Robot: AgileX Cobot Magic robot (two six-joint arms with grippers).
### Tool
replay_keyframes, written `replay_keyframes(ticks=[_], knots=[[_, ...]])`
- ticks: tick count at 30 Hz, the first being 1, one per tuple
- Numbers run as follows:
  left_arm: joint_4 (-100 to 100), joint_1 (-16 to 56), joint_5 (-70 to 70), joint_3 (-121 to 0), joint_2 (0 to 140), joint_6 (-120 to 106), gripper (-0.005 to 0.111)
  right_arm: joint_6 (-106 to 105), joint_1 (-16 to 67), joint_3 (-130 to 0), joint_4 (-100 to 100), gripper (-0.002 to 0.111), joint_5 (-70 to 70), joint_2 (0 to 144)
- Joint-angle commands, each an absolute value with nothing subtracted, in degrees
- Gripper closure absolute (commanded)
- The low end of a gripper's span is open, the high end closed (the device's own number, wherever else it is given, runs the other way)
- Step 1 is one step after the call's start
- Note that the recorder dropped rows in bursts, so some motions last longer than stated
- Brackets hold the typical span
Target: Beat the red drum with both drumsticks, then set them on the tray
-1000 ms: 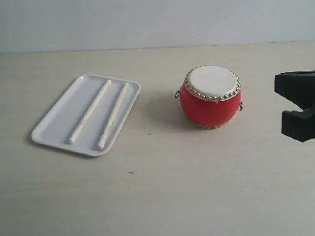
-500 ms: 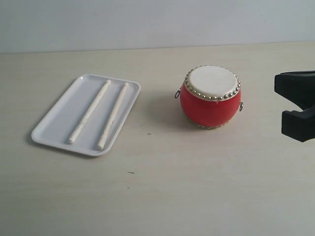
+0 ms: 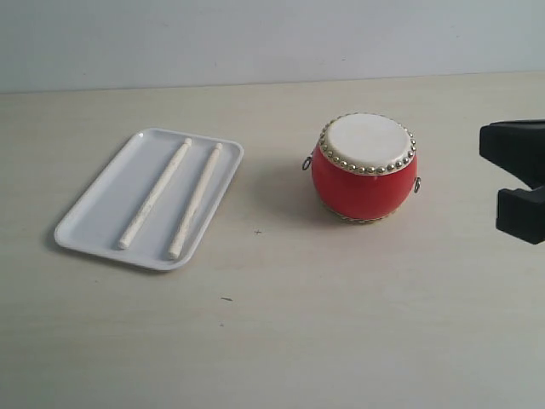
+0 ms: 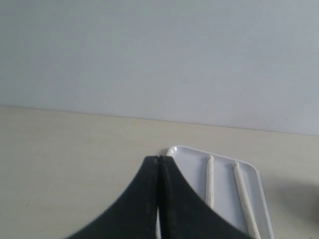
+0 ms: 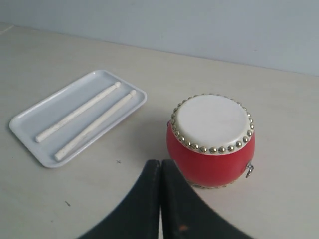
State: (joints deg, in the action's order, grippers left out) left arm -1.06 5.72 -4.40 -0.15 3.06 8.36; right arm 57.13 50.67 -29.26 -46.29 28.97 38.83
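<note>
The red drum (image 3: 364,175) stands upright on the table, right of centre, and also shows in the right wrist view (image 5: 212,142). Both drumsticks (image 3: 156,204) (image 3: 196,200) lie side by side on the white tray (image 3: 98,209) at the left. My right gripper (image 5: 160,162) is shut and empty, hanging on the near side of the drum and apart from it. A black part of the right arm (image 3: 521,217) shows at the right edge of the exterior view. My left gripper (image 4: 158,158) is shut and empty, by a corner of the tray (image 4: 224,174), with the drumsticks (image 4: 210,181) beyond it.
The table is pale wood with a plain wall behind it. Bare tabletop lies between the tray (image 5: 30,124) and the drum. The left arm is outside the exterior view.
The black part of the right arm has slid slightly to the right in the exterior view. Drum, tray and sticks have not moved.
</note>
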Motion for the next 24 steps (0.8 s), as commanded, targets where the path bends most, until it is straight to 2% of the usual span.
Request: replay_keyframes(ticks=[1,7,16,20,24], knots=[[-1.4,5.6,-4.3,0.0,2.6,8.8,0.107,57.0,50.3,-28.9,-46.5,0.108,27.7,35.2],[-1.4,5.6,-4.3,0.0,2.6,8.8,0.107,57.0,42.6,-28.9,-45.8,0.108,27.0,32.3],[-1.4,5.6,-4.3,0.0,2.6,8.8,0.107,57.2,19.9,-27.8,-43.9,0.108,25.6,20.2],[-1.4,5.6,-4.3,0.0,2.6,8.8,0.107,57.2,8.8,-18.4,-40.8,0.108,14.1,13.1],[-1.4,5.6,-4.3,0.0,2.6,8.8,0.107,57.2,2.9,-8.7,-40.5,0.108,1.2,8.1]])
